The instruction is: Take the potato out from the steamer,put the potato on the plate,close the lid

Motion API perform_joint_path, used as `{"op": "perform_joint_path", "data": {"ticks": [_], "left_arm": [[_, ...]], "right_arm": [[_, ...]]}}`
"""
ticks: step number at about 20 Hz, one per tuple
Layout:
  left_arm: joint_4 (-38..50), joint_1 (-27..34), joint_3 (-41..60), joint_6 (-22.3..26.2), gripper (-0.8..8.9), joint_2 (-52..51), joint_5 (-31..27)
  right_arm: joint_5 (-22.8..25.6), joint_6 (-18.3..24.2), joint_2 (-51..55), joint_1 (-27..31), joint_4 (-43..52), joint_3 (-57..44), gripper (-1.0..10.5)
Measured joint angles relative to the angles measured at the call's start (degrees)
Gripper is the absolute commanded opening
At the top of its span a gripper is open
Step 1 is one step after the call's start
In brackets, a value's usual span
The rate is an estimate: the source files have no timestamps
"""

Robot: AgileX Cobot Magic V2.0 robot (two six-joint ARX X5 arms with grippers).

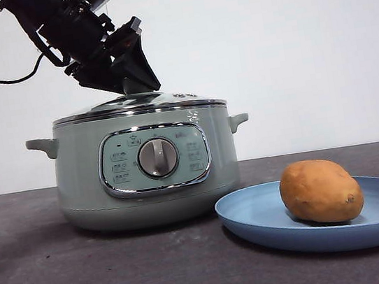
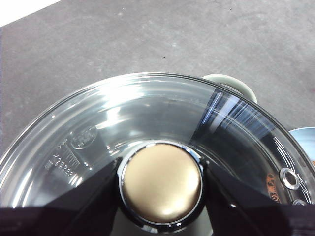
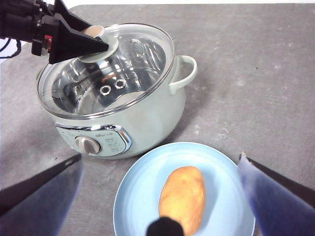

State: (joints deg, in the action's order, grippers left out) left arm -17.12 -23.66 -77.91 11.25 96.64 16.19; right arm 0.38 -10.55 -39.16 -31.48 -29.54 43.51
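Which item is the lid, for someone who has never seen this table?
Find the round sage-green electric steamer pot standing on the dark grey table, left of the light-blue plate that holds the orange-brown potato. The lid is the clear glass disc with a chrome rim resting on the pot, with the left claw at its knob.

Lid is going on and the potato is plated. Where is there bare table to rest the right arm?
Bare grey table lies beyond the pot's handle and behind the plate. Crowded: the plate's rim nearly meets the pot, with the potato on it. The left gripper is at the lid; the right gripper hangs open above the plate.
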Motion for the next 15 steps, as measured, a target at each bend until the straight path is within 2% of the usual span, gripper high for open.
{"op": "perform_joint_path", "data": {"ticks": [2,3,9,15], "left_arm": [[-0.1,0.0,0.0,-0.1,4.96,0.0,0.0],[-0.1,0.0,0.0,-0.1,5.66,0.0,0.0],[-1.5,-0.3,0.0,0.1,5.66,-0.9,0.0],[-11.0,-0.3,0.0,0.2,5.66,-12.0,0.0]], "right_arm": [[-0.1,0.0,0.0,0.0,0.0,0.0,5.7],[-0.3,0.0,0.0,0.0,0.0,0.0,5.7],[-0.4,0.0,0.0,0.0,-0.2,0.0,5.7],[-1.0,0.0,0.0,0.0,-2.2,0.0,5.7]]}}
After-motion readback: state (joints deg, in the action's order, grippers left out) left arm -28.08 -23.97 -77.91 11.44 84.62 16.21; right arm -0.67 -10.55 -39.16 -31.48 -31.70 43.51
